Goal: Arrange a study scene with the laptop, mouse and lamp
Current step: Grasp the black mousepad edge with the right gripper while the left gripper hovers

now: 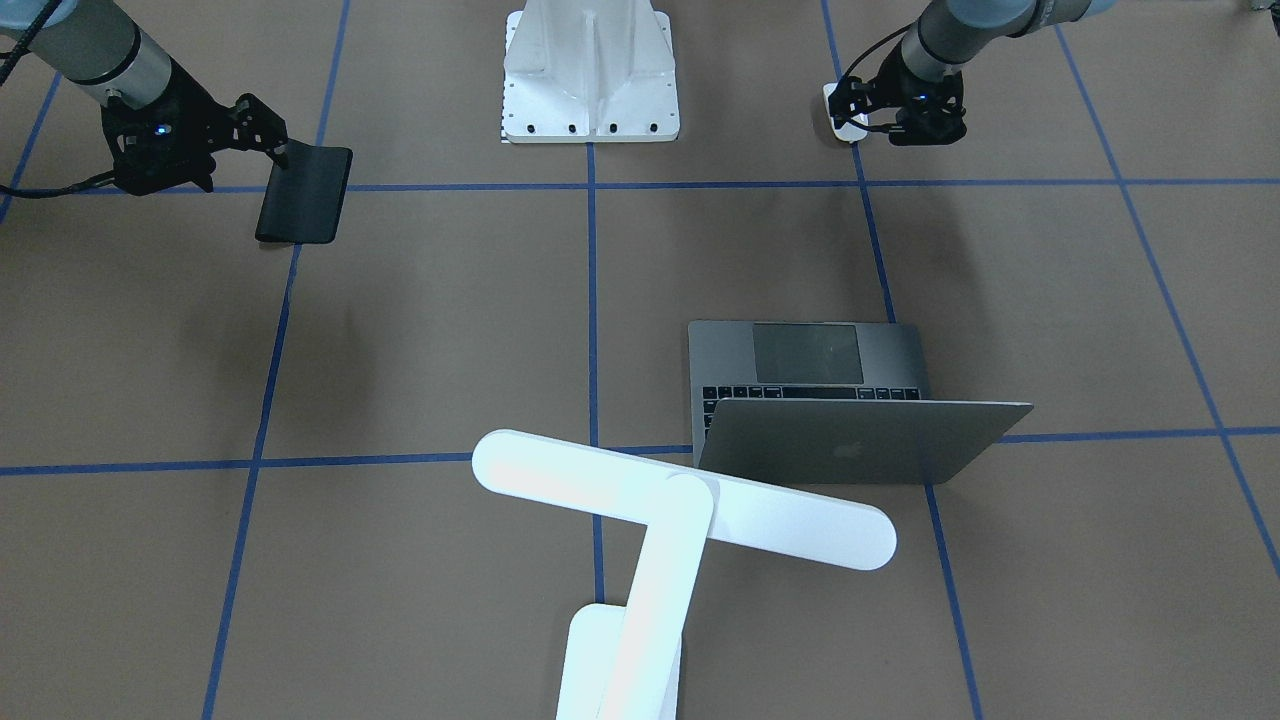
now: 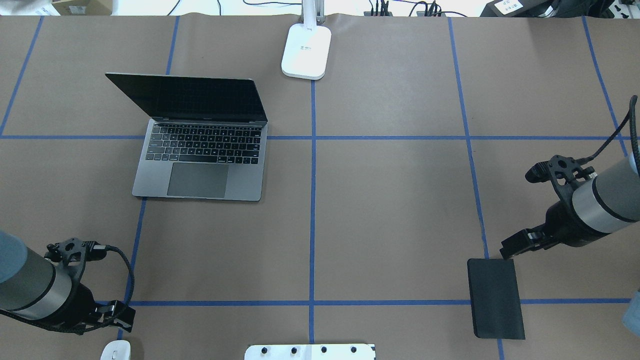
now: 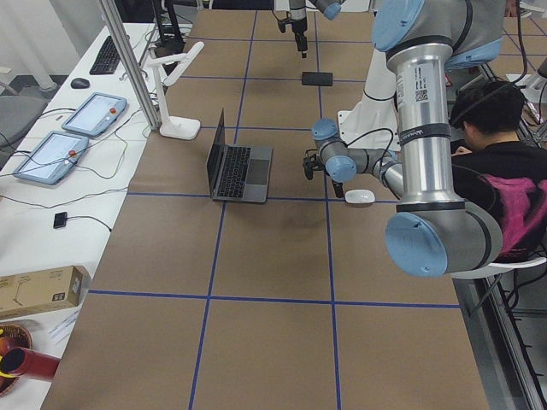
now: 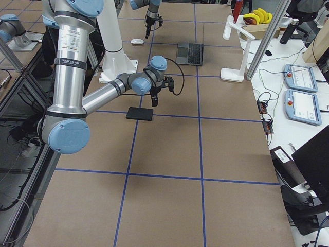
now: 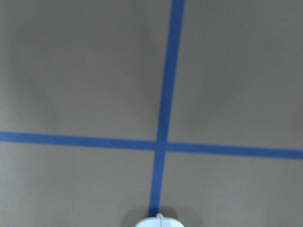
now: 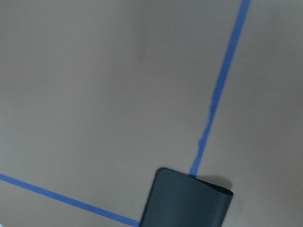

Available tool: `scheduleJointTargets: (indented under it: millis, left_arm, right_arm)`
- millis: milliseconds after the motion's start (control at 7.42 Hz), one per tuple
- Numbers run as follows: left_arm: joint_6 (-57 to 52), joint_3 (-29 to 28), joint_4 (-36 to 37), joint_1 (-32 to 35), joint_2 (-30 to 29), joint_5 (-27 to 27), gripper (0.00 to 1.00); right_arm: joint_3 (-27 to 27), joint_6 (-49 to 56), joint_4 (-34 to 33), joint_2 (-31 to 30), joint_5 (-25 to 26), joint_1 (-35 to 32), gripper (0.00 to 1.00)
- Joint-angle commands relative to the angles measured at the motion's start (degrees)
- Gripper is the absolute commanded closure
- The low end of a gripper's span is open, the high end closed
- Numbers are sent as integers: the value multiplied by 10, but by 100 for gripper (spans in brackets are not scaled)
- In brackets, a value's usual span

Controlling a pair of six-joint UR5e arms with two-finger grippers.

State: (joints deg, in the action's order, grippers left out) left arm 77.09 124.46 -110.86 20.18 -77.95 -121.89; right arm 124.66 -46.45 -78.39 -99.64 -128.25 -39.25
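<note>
The table (image 2: 390,210) carries laptop (image 2: 200,165), mouse (image 2: 116,351), lamp (image 2: 306,52) and black pad (image 2: 495,297).

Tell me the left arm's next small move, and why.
Probably bring the left claw down and back toward the robot, over the small white oval mouse. The mouse lies apart from the claw near the table's edge, far from the open space-grey metal laptop. The unlit white desk lamp already stands beyond it.

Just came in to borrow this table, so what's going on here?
A study scene is being laid out. The laptop sits open on the table and the lamp is off. The left gripper hovers by the mouse; the right gripper is at a corner of a black pad. Neither grips anything.
</note>
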Motion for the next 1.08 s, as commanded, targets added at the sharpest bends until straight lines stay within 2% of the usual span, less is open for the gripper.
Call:
scheduleJointTargets:
  millis: [0, 269, 404, 539, 943]
  left_arm:
    - [-5, 14, -1, -8, -2, 0, 1]
    - [-7, 20, 0, -3, -4, 0, 1]
    - [-9, 21, 0, -1, -4, 1, 1]
    - [-9, 21, 0, 0, -4, 1, 1]
    - [-9, 24, 0, 2, -4, 2, 2]
  right_arm:
    - [-24, -2, 1, -13, 2, 34, 1]
    - [-38, 1, 2, -15, 4, 60, 3]
    - [-63, 10, 29, -13, 4, 72, 4]
    - [-97, 10, 88, -14, -2, 75, 3]
    - [-107, 1, 91, -12, 4, 116, 3]
